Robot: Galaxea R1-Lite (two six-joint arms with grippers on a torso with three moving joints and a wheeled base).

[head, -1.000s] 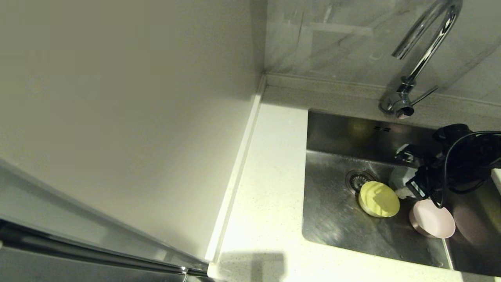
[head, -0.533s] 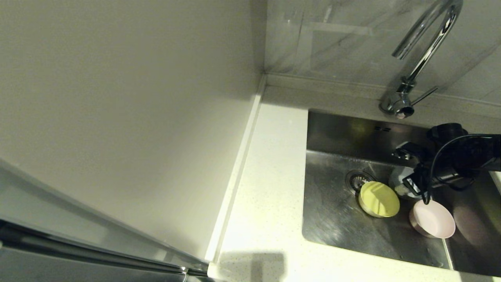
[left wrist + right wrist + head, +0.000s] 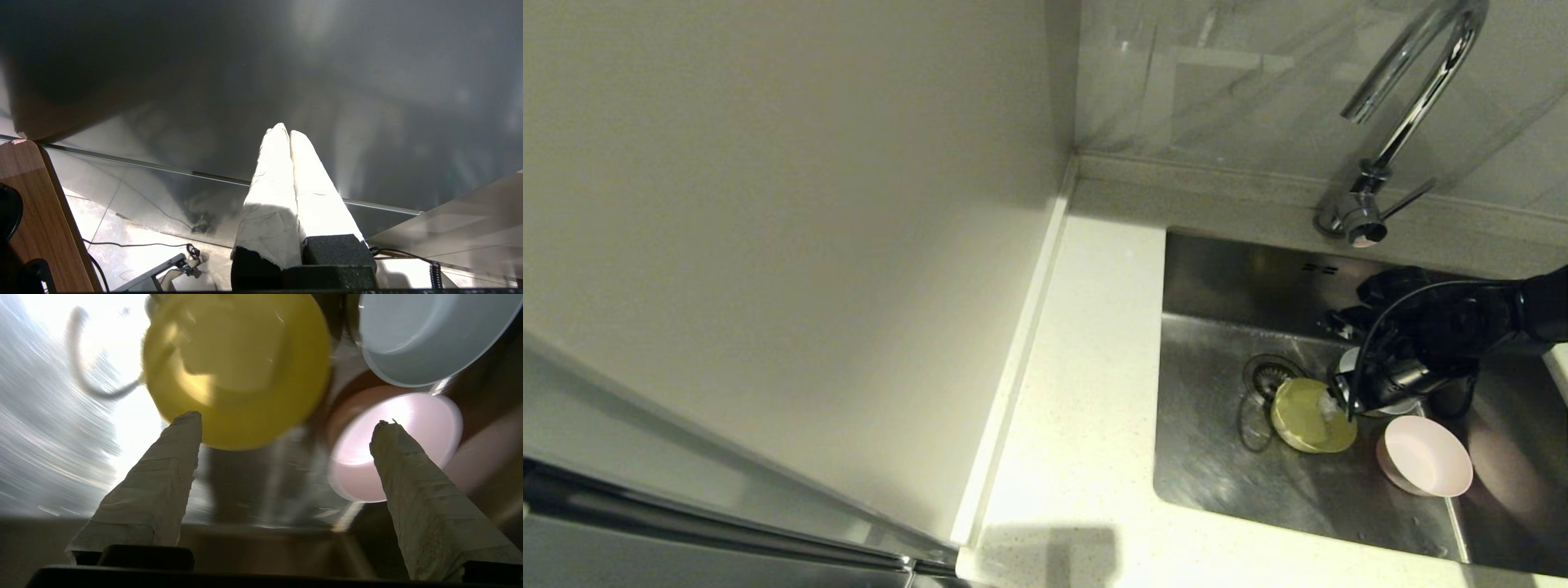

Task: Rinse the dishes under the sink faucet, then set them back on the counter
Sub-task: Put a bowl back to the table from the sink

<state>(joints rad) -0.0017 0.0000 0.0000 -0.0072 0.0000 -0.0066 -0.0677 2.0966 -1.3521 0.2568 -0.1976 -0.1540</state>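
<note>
While the right arm reaches in from the right edge of the head view, its dark wrist and cable cover much of the sink's [image 3: 1217, 457] middle, so the right gripper [image 3: 286, 424] is best read from its own wrist camera: the two wrapped fingers [image 3: 163, 473] stand wide apart with nothing between them, poised over the basin floor between the yellow-green bowl [image 3: 1311, 416] and the pale pink bowl [image 3: 1425, 456]. All three dishes lie inside the sink, none on the counter [image 3: 1086, 392] to its left. The yellow-green bowl sits just right of the drain [image 3: 1267, 374], partly overlapping it; the pink one rests further right, near the front wall. The grey-blue bowl [image 3: 425, 335] is almost wholly hidden behind the arm in the head view and cut off by the frame edge in the wrist view. At the far side the faucet [image 3: 1405, 122] curves upward, its top cropped. The left gripper [image 3: 289, 134] is out of the head view; its own camera shows the fingers pressed together, empty, before a dim blurred panel.
</note>
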